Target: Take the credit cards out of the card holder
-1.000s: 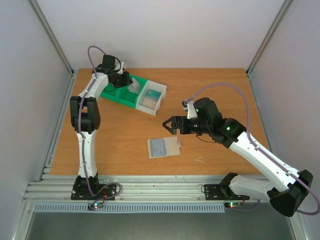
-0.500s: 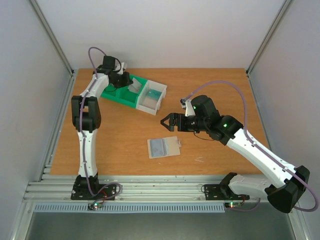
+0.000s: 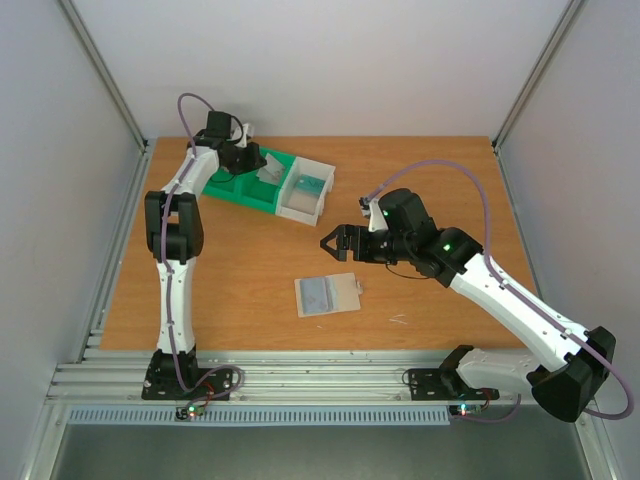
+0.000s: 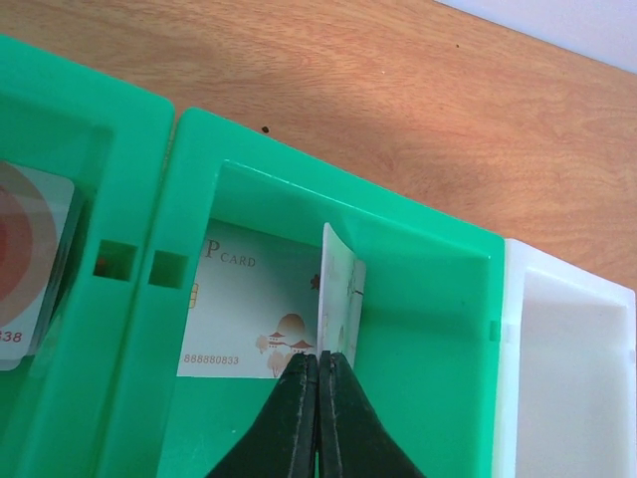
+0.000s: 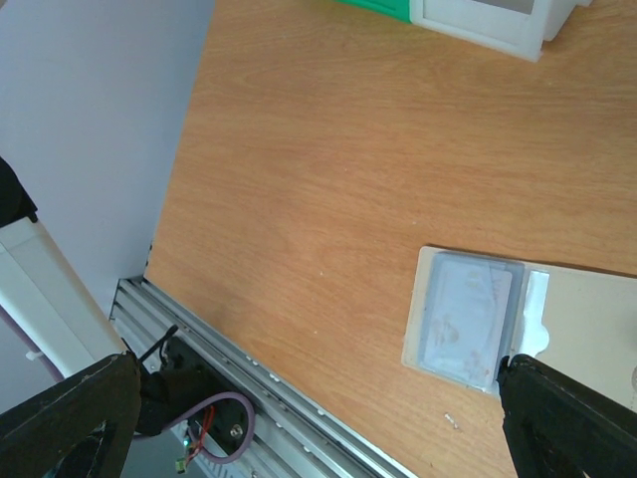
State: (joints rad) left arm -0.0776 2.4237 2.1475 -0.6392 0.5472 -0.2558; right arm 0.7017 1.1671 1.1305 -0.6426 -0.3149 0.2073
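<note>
The card holder (image 3: 327, 294) lies flat on the table, a pale blue-grey sleeve with a beige panel beside it; in the right wrist view the card holder (image 5: 466, 317) shows faint print through its panel. My right gripper (image 3: 335, 243) hangs open above and behind it, empty, and in its own view the right gripper (image 5: 318, 378) has its fingers showing at the bottom corners. My left gripper (image 4: 318, 360) is shut on a thin pale credit card (image 4: 339, 294), held on edge inside a green compartment. Another credit card (image 4: 249, 314), white with red-brown marks, lies flat beneath it.
The green-and-white compartment tray (image 3: 232, 192) stands at the back left, with the left gripper (image 3: 258, 163) over it. A card with a red circle (image 4: 30, 264) lies in the neighbouring green compartment. The tray's white compartment (image 4: 572, 383) is to the right. An aluminium rail (image 5: 299, 393) runs along the near table edge.
The right gripper has drifted slightly left and toward the back, still open. The left gripper has stayed over the green tray, shut.
</note>
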